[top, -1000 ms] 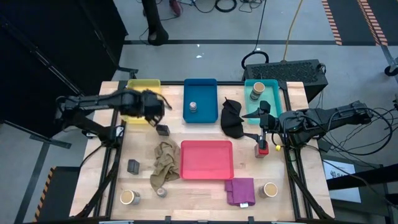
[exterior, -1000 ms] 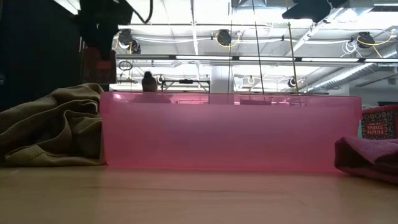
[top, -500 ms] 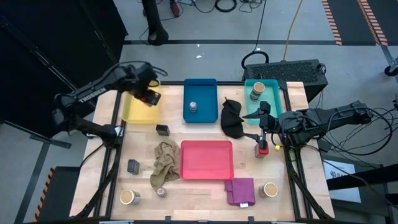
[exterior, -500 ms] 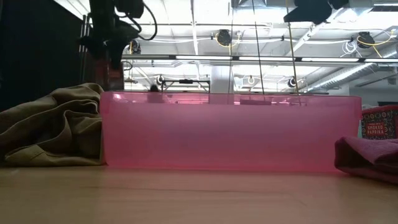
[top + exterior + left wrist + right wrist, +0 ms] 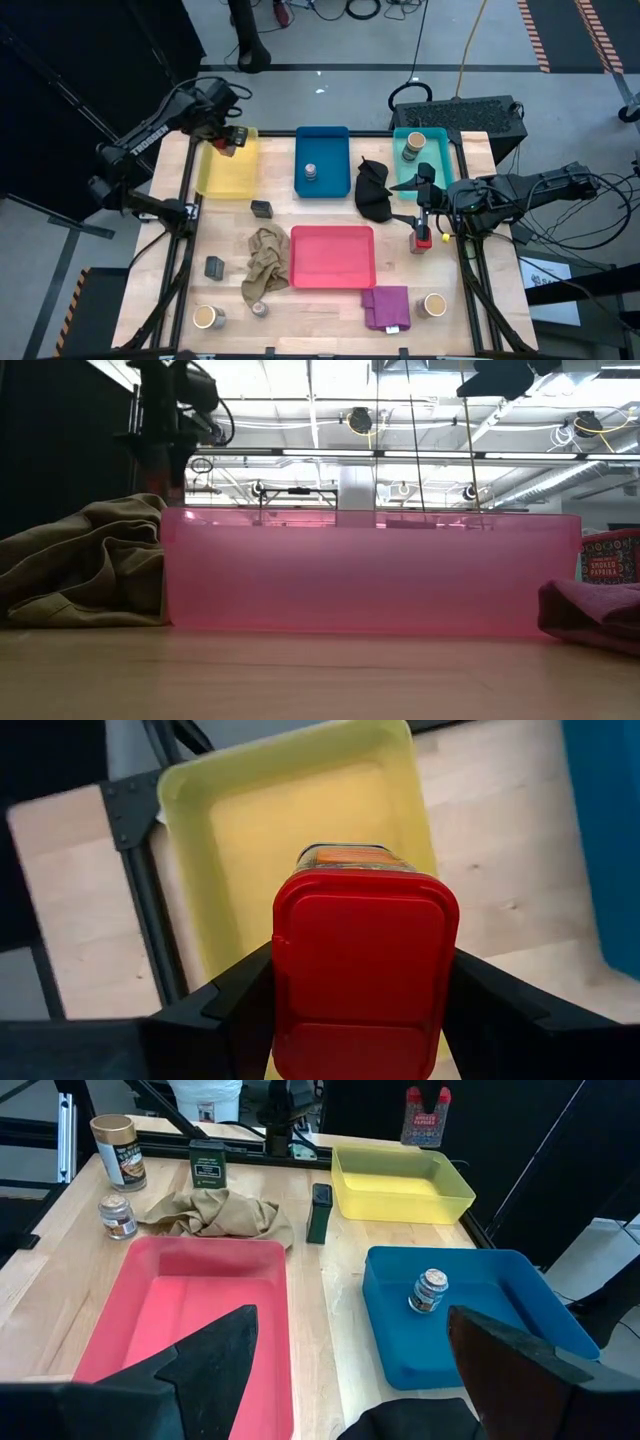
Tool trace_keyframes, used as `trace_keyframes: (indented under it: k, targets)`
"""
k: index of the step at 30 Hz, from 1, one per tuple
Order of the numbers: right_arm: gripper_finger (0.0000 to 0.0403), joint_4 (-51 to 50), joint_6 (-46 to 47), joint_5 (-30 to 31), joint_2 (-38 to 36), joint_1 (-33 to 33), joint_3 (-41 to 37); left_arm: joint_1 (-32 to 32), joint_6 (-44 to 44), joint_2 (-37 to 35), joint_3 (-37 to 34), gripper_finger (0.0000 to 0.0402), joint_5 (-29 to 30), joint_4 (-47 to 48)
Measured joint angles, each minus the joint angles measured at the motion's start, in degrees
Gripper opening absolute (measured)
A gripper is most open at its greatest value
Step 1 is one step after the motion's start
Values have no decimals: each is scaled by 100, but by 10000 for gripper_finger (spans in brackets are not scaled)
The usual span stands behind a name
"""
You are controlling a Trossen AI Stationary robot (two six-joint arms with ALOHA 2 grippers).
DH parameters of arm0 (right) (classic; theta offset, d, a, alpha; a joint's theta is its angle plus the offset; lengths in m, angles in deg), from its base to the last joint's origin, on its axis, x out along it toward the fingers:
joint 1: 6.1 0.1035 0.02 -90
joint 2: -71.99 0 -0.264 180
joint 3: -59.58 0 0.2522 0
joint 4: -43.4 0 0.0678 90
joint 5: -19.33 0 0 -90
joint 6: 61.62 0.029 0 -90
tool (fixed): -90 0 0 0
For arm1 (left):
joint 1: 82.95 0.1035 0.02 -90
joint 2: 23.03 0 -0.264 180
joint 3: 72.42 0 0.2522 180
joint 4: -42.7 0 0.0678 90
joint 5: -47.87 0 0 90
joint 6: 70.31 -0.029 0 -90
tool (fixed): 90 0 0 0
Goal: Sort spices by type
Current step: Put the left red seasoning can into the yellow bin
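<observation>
The left end effector (image 5: pixel 355 1020) is clamped on a red cube (image 5: pixel 365 975), one dark finger on each side of its red lid. In the high view the left end effector (image 5: pixel 228 140) hangs above the far edge of the yellow tray (image 5: pixel 228 178), which holds nothing. A second ago that arm reached high over the tray's near right corner, by the dark tin (image 5: pixel 262 209); it has since swung back toward the far left corner of the surface (image 5: pixel 470 300). I judge that the red cube is in transit and that the yellow tray is meant for its type, so the release is the step still to come.

The right end effector (image 5: pixel 424 212), right of the yellow tray beyond the blue tray (image 5: pixel 322 140) and the black cloth (image 5: pixel 373 190), has not moved. Its fingers stand apart over a second red cube (image 5: pixel 424 238), and I cannot tell whether they touch it.

Still unsorted, nearer than the yellow tray: another dark tin (image 5: pixel 214 267), the beige cloth (image 5: pixel 264 262), a tan jar (image 5: pixel 207 318), a silver tin (image 5: pixel 260 309), and a second tan jar (image 5: pixel 434 305) by the purple cloth (image 5: pixel 386 307). The blue tray holds one silver tin (image 5: pixel 310 172), the teal tray (image 5: pixel 412 175) one tan jar (image 5: pixel 416 146), and the red tray (image 5: pixel 332 257) nothing.
</observation>
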Motion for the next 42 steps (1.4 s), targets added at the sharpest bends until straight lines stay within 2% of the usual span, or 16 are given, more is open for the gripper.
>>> trace_keyframes:
  k: [3, 8, 12, 22, 42]
  targets:
    - [310, 2, -1, 0, 0, 0, 0, 114, -13, 231, -47, 229, -304, -122]
    - [310, -10, -3, 0, 0, 0, 0, 392, -194, 698, -59, 229, -443, -260]
    - [310, -17, -1, 0, 0, 2, 0, 636, -517, 1022, -59, 229, -943, -441]
    - [310, -173, 226, -2, 0, 0, 0, 890, -597, 1474, -66, 229, -1052, -1027]
    - [310, -370, 605, -2, -2, 2, -79, 1015, -631, 1879, -65, 228, -1000, -1411]
